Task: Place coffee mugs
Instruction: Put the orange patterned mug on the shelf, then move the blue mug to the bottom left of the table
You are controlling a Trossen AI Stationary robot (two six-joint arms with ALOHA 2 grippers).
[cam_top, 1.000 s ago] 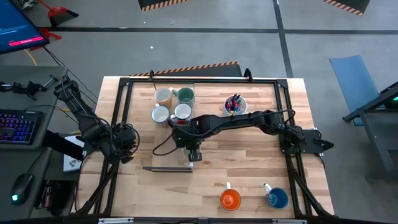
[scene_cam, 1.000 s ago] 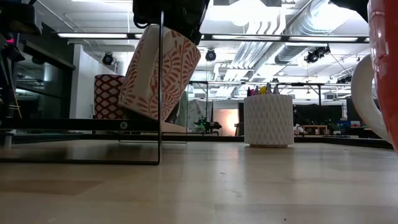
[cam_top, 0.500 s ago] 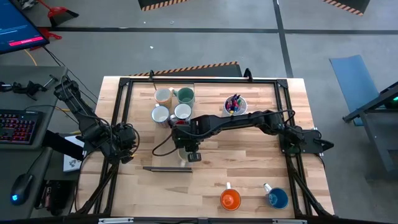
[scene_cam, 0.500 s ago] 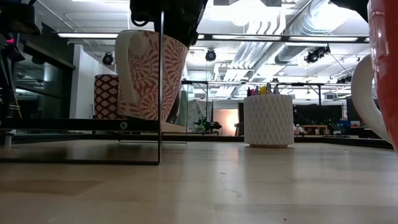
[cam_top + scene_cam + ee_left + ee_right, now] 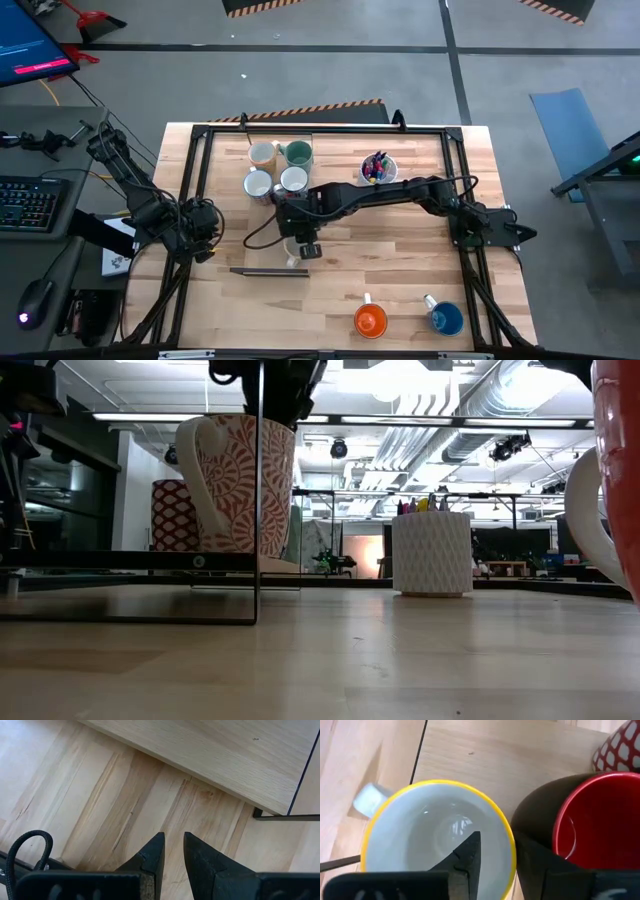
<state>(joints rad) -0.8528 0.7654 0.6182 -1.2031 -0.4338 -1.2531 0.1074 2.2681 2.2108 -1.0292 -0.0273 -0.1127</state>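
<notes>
A red-and-white patterned mug (image 5: 235, 485) with a yellow rim and white inside (image 5: 437, 835) stands upright on the raised wooden shelf (image 5: 262, 225); the frame's black bar hides its base. My right gripper (image 5: 497, 837) hovers over it, open, with one finger inside the mug and one outside. Several more coffee mugs (image 5: 278, 168) stand at the shelf's far end. An orange mug (image 5: 370, 320) and a blue mug (image 5: 445, 318) sit near the table's front edge. My left gripper (image 5: 172, 836) waits at the table's left, slightly open and empty. My right gripper comes from above, slanting down, astride the mug's wall (image 5: 509, 845) opposite the handle (image 5: 367, 800). One finger (image 5: 467, 857) is inside the mug and the other (image 5: 535, 865) outside. I cannot tell whether either finger touches the wall.
A dark mug with a red inside (image 5: 590, 825) stands right beside the patterned mug, and a red-and-white checked mug (image 5: 622, 750) stands behind that. A white cup of coloured pens (image 5: 378, 168) stands at the far centre. A black frame (image 5: 270, 271) borders the shelf.
The patterned mug leaned over below my right gripper a second ago. It has since tipped back and now stands upright, with its handle turned into the low view. My right gripper has stayed almost in place above it.
</notes>
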